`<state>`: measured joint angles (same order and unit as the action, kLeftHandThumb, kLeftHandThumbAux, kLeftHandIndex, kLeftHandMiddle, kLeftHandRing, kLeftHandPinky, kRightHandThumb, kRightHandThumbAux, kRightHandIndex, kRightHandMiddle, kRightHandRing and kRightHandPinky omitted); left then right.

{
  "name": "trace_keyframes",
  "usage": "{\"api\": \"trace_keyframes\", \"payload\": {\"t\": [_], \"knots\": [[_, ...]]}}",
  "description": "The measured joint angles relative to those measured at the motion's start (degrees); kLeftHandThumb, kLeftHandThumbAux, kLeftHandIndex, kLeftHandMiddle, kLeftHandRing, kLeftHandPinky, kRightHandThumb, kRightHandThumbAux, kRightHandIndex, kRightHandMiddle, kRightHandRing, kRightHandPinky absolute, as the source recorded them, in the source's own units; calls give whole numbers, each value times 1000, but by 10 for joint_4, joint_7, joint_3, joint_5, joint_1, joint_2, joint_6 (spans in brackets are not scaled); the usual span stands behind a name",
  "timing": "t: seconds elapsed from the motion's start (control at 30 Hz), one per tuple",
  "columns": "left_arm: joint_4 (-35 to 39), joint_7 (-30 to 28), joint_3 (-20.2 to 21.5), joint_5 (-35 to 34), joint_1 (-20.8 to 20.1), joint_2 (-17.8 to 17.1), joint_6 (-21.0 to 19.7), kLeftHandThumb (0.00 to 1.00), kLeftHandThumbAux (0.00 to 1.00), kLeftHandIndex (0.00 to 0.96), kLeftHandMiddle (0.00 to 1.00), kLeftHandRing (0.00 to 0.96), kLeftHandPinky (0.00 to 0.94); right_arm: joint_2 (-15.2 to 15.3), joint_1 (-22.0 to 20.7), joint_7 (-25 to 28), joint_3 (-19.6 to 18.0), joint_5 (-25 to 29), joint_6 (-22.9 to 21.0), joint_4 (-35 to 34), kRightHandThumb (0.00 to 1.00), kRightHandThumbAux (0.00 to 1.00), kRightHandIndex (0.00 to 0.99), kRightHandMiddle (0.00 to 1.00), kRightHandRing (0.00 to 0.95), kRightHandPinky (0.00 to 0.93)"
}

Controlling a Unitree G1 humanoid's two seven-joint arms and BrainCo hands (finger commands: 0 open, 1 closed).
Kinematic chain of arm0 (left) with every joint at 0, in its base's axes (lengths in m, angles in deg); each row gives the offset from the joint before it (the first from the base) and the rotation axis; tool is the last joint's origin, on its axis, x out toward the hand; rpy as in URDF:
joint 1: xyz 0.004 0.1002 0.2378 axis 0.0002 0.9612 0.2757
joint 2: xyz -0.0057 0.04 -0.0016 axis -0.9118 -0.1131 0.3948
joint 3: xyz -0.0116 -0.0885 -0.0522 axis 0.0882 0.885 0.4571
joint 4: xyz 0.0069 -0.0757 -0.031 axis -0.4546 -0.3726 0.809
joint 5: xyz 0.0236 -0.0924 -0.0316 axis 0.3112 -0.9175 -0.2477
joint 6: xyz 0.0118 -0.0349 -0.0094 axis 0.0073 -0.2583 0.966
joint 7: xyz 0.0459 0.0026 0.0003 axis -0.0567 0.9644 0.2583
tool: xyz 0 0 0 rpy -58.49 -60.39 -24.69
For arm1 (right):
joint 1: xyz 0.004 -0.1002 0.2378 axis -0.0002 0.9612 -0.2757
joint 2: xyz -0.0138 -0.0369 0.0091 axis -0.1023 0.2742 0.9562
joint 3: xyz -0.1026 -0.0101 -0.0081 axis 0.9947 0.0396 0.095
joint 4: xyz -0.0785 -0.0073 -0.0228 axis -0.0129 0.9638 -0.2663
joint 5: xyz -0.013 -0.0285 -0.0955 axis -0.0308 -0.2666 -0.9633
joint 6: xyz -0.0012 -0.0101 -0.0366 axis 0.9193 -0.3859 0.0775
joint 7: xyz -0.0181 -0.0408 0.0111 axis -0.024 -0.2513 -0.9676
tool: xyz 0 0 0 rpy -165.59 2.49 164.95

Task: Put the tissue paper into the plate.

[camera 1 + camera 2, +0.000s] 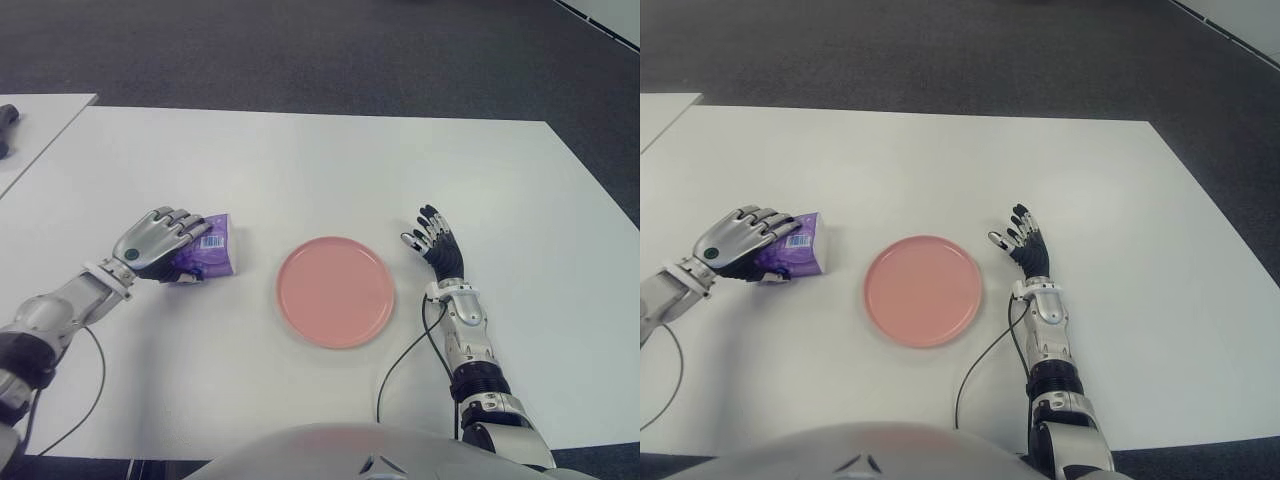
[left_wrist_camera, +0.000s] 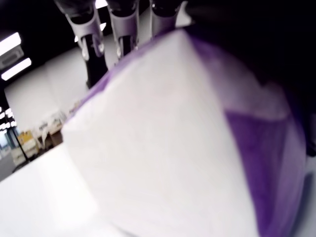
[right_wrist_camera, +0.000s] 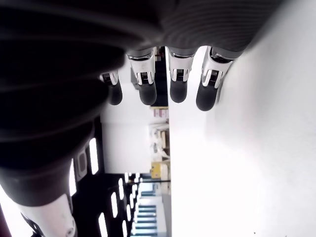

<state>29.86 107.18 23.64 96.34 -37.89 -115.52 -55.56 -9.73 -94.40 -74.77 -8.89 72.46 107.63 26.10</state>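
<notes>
Left hand [image 1: 160, 242] is curled over a purple tissue pack [image 1: 212, 250], with its fingers [image 1: 190, 228] lying across the top of the pack and closing on it. From the left wrist view, the tissue pack fills almost everything under the palm. It sits on the white table [image 1: 300, 160], just to the right of the hand's knuckles. Further right of this hand is the pink plate [image 1: 335, 292], apart from the pack and with nothing on it. Beyond the plate, on its right side, the right hand [image 1: 437, 245] shows with loose, spread fingers holding nothing.
</notes>
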Motion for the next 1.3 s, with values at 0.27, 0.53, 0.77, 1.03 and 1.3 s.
{"api": "trace_keyframes", "payload": {"t": [0.27,0.53,0.77,1.03,1.3], "knots": [[-90,125,-41,18,-48,37,-4,744,693,443,808,812,830,-2,-1,-7,-1,3,-10,-6,61,784,9,17,5,50],[-155,172,-77,20,-92,59,-12,748,694,444,846,843,844,-6,-1,-13,-1,7,-23,-15,64,769,15,25,14,49],[-182,187,-99,19,-112,64,-12,750,693,444,853,847,846,-6,3,-13,1,6,-25,-21,56,745,5,18,8,42],[-202,194,-115,13,-127,71,-11,750,694,444,858,853,850,-6,8,-17,6,-2,-30,-30,59,723,5,12,0,33],[-208,197,-121,6,-136,72,-7,751,693,444,858,854,856,-7,8,-21,7,-3,-31,-31,63,730,9,20,7,39]]}}
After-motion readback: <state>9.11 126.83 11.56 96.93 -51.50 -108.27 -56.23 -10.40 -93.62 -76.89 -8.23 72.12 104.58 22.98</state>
